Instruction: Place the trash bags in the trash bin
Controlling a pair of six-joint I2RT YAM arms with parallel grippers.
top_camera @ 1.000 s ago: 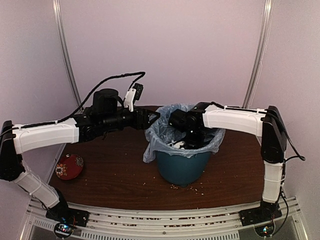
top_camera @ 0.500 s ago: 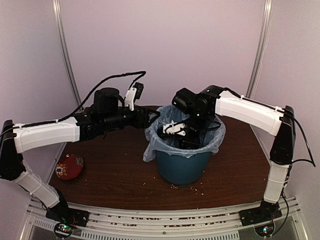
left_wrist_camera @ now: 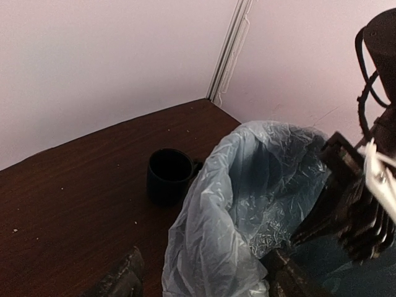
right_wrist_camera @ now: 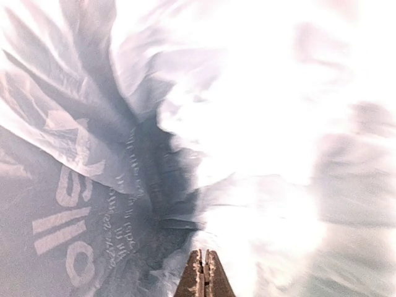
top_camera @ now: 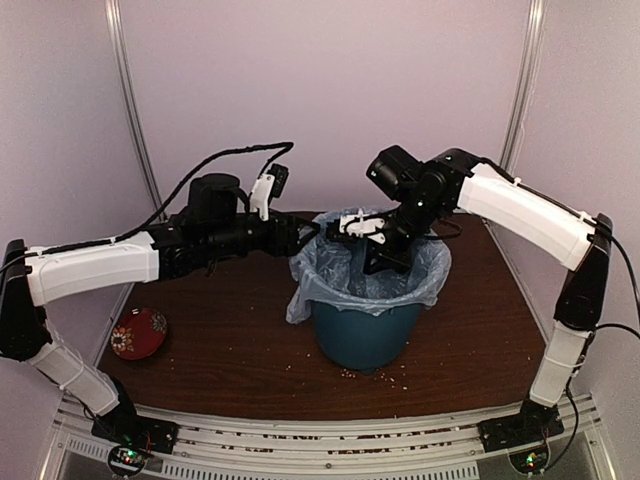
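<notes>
The teal trash bin (top_camera: 362, 335) stands mid-table. The pale blue-grey trash bag (top_camera: 330, 268) lines it, spread over the rim, with a flap hanging down the left side (top_camera: 298, 303). My left gripper (top_camera: 308, 234) is at the bag's left rim; in the left wrist view its fingers (left_wrist_camera: 124, 278) stand wide apart with the bag's edge (left_wrist_camera: 216, 210) between them (left_wrist_camera: 204, 258). My right gripper (top_camera: 385, 264) points down into the bin's mouth, raised near rim height. Its tips (right_wrist_camera: 203, 257) are together, with white-lettered plastic (right_wrist_camera: 68, 216) just ahead. It also shows in the left wrist view (left_wrist_camera: 352, 210).
A small dark mug (left_wrist_camera: 168, 176) stands on the brown table (top_camera: 230, 350) behind the bin's left side. A red patterned bowl (top_camera: 138, 333) sits at the table's left edge. Crumbs lie in front of the bin. Pale walls close in the back and sides.
My right arm has lifted: its wrist rose from deep in the bin to above the rim, the gripper now pointing down. The left arm has stayed put.
</notes>
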